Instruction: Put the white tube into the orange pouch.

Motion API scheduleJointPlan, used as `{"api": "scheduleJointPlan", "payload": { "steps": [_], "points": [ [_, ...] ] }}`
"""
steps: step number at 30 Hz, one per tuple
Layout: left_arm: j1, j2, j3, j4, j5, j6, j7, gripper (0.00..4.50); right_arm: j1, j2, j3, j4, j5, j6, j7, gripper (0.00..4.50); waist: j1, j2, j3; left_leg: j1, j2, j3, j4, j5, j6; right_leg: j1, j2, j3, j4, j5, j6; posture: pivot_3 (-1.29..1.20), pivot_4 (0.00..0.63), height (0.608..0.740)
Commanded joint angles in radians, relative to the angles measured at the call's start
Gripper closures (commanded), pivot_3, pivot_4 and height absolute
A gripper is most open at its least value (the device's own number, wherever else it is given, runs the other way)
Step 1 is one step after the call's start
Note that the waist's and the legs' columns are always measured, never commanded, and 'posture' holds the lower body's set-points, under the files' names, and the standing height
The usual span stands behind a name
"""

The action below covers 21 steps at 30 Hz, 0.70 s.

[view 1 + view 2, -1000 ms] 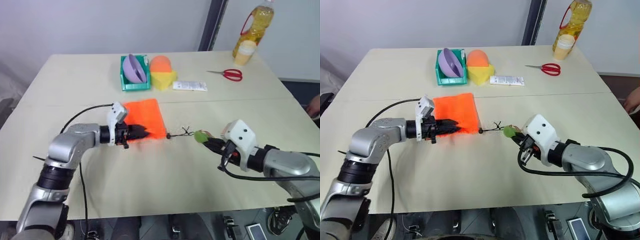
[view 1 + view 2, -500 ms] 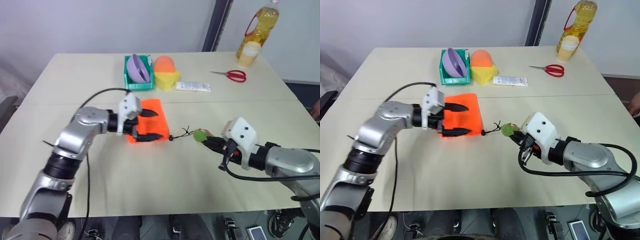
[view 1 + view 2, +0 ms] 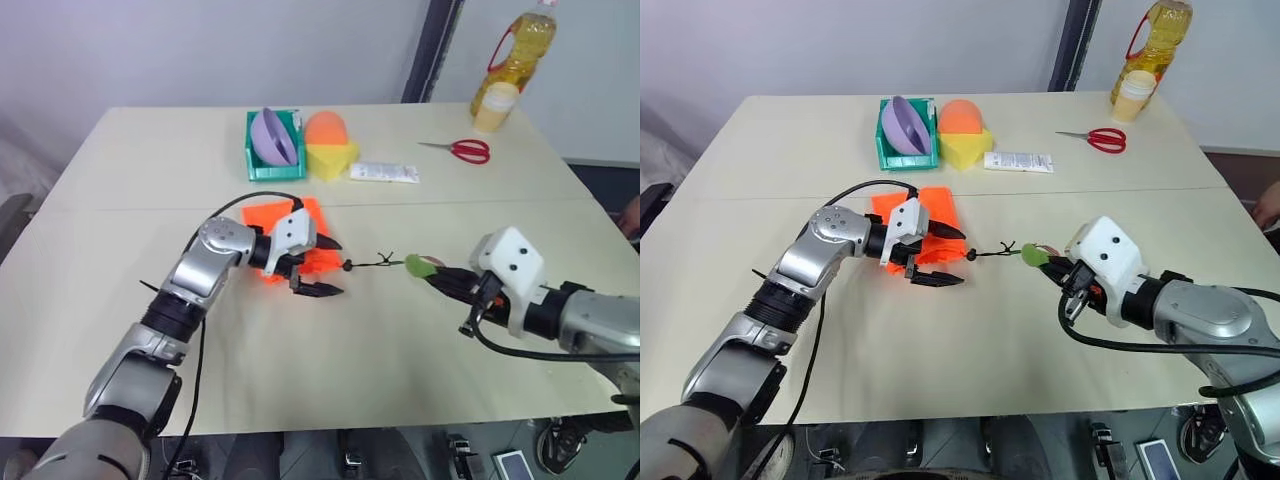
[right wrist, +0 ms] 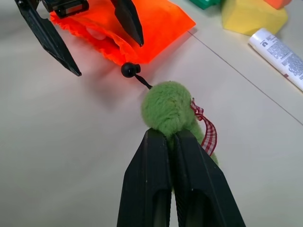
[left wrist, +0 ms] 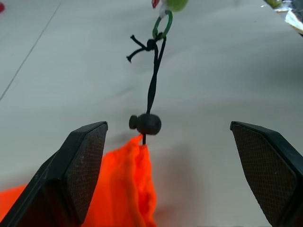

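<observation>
The orange pouch (image 3: 272, 216) lies bunched on the table, its ruffled mouth (image 4: 111, 47) toward my right arm. A pale bit shows inside that mouth; I cannot tell whether it is the white tube. My left gripper (image 3: 325, 268) is wide open at the mouth end, one finger on each side of the black cord bead (image 5: 147, 124). From the bead a thin black drawstring (image 3: 375, 263) runs taut to the fuzzy green tag (image 4: 165, 109). My right gripper (image 4: 171, 137) is shut on the tag, held a little above the table.
At the back stand a green bin with a purple bowl (image 3: 272, 145), an orange-and-yellow rounded object (image 3: 326, 143) and a longer flat white tube with grey print (image 3: 383, 172). Red scissors (image 3: 460, 150), an oil bottle (image 3: 512, 55) and a cup (image 3: 492, 105) are at the far right.
My left gripper opened wide, rolled and slid right along the pouch to its cord end. The pouch bunched up. My right gripper held the green tag nearly still.
</observation>
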Motion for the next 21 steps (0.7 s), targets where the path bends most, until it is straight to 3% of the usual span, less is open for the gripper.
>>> {"api": "scheduleJointPlan", "payload": {
  "steps": [1, 2, 5, 7, 21],
  "points": [
    [-0.033, -0.008, 0.030, 0.008, -0.016, -0.029, -0.033, 0.07, -0.001, -0.008, -0.017, -0.044, 0.013, -0.016, -0.021, 4.50, 0.000, 0.000, 0.000, 0.000, 0.000, 0.000, 0.000, 0.000, 0.000, 0.000, 0.000, 0.000, 0.000, 0.000, 0.000, 0.00, 0.150, 0.726],
    [-0.042, -0.010, 0.028, 0.023, -0.010, -0.048, -0.045, 0.07, -0.005, -0.005, -0.012, -0.046, 0.016, -0.016, -0.026, 4.50, 0.000, 0.000, 0.000, 0.000, 0.000, 0.000, 0.000, 0.000, 0.000, 0.000, 0.000, 0.000, 0.000, 0.000, 0.000, 0.00, 0.150, 0.726],
    [-0.075, -0.017, 0.014, 0.086, 0.027, -0.109, -0.061, 0.85, -0.010, 0.002, -0.001, -0.050, 0.022, -0.017, -0.040, 4.50, 0.001, 0.000, 0.000, 0.000, 0.000, 0.000, 0.000, 0.000, 0.000, 0.000, 0.000, 0.000, 0.000, 0.000, 0.000, 0.00, 0.150, 0.726],
    [-0.096, -0.031, 0.007, 0.123, 0.038, -0.126, -0.064, 1.81, -0.013, 0.006, 0.007, -0.054, 0.025, -0.018, -0.048, 4.50, 0.001, 0.000, 0.000, 0.000, 0.000, 0.000, 0.000, 0.000, 0.000, 0.000, 0.000, 0.000, 0.000, 0.000, 0.000, 0.00, 0.150, 0.726],
    [-0.190, -0.112, -0.014, 0.339, 0.144, -0.301, -0.091, 1.81, -0.030, 0.009, 0.038, -0.062, 0.045, -0.025, -0.097, 4.50, 0.000, 0.000, 0.000, 0.000, 0.000, 0.000, 0.000, 0.000, 0.000, 0.000, 0.000, 0.000, 0.000, 0.000, 0.000, 0.00, 0.150, 0.726]
  ]
}}
